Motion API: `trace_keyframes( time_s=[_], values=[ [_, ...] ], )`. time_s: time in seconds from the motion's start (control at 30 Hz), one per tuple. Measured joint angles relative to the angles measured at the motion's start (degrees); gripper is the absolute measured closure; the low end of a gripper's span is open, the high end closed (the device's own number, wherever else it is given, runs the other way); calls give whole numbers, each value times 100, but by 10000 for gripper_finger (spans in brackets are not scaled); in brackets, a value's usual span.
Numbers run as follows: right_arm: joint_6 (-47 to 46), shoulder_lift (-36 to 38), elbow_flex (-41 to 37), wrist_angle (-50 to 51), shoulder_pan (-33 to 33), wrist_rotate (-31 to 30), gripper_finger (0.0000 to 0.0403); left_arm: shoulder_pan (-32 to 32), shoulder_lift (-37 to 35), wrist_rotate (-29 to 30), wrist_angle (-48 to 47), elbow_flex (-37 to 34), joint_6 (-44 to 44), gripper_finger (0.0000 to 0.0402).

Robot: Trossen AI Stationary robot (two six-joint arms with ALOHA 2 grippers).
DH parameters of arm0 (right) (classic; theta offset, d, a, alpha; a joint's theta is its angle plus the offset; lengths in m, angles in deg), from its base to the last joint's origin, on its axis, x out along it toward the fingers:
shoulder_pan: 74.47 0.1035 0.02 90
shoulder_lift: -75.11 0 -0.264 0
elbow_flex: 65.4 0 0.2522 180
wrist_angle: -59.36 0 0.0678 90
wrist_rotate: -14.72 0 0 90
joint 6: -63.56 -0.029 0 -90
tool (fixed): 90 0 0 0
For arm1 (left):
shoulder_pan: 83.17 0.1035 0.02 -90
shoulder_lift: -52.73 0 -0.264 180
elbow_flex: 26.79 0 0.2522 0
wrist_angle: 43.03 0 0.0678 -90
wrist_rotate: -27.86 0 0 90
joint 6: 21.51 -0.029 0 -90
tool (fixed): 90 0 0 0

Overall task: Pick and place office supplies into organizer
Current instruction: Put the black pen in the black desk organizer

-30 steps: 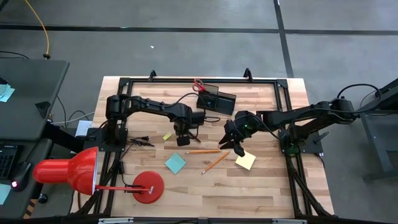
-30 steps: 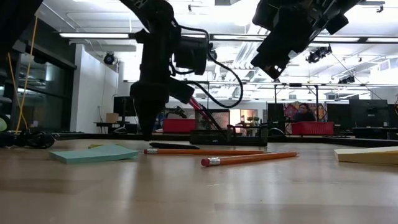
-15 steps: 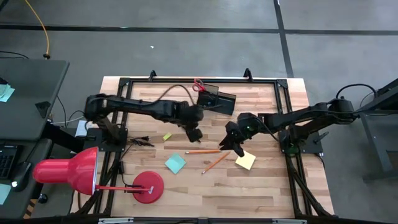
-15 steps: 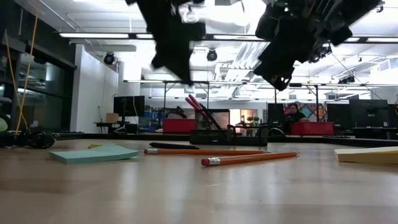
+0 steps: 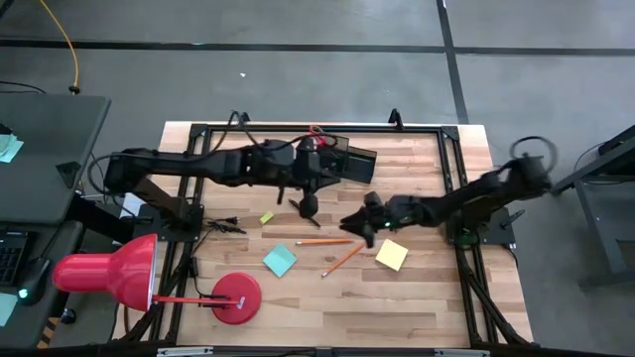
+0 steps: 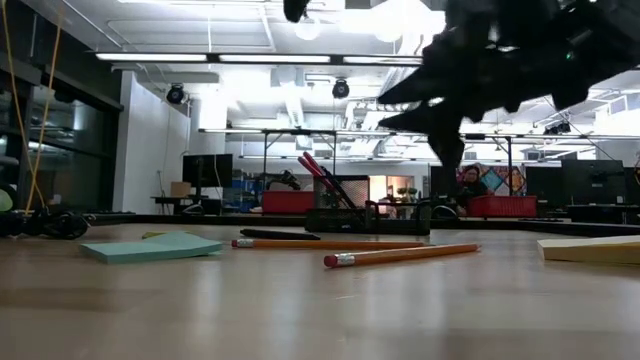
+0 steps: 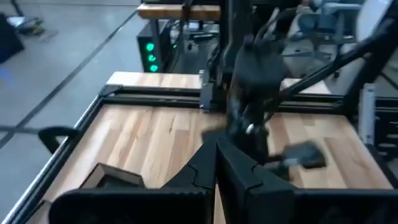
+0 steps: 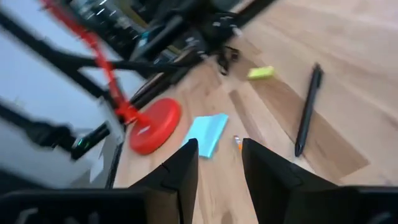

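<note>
My left gripper [image 7: 217, 152] is shut and holds nothing. It hangs high over the table [image 5: 316, 177], near the black organizer [image 5: 347, 159], and points toward the table's right. Red-handled scissors [image 5: 316, 131] stick up out of the organizer. My right gripper [image 8: 221, 149] is open and empty. It hovers above the two orange pencils [image 5: 322, 241] [image 5: 344, 260] and points toward the table's left [image 5: 353, 224]. A black pen [image 8: 308, 112], a tiny yellow block [image 5: 266, 216], a blue pad [image 5: 280, 260] and a yellow pad [image 5: 391, 255] lie flat on the wood.
A big red desk lamp [image 5: 109, 273] stands on its round base [image 5: 236, 297] at the near left. The black table frame [image 5: 451, 188] runs round the work area. A small black plug with its cord [image 5: 223, 226] lies at the left.
My left gripper has risen from just above the pen to high over the table. It has tipped from pointing down to nearly level and stayed shut; the pen still lies on the wood. My right gripper has sunk a little, moved toward the table's left and rolled.
</note>
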Motion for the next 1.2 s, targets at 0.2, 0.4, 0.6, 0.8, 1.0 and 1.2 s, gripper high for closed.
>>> trace_keyframes(
  time_s=[0.2,0.4,0.6,0.8,1.0,1.2],
  values=[
    [135,-1544,1127,-200,125,-537,261,11,-409,-87,-236,5,-142,401],
    [282,-2653,2430,366,143,-757,259,11,-869,301,-664,3,-340,401],
    [1427,-3028,3327,911,277,-1523,259,15,-1313,205,-1134,1,-735,401],
    [1596,-3128,3252,1201,393,-2689,223,4,-1521,172,-1199,10,-748,401],
    [1360,-3284,3134,1007,452,-3637,189,7,-1563,-41,-1353,3,-764,401],
    [1291,-3659,3095,702,435,-3629,192,4,-1574,-167,-1409,3,-846,401]
  ],
)
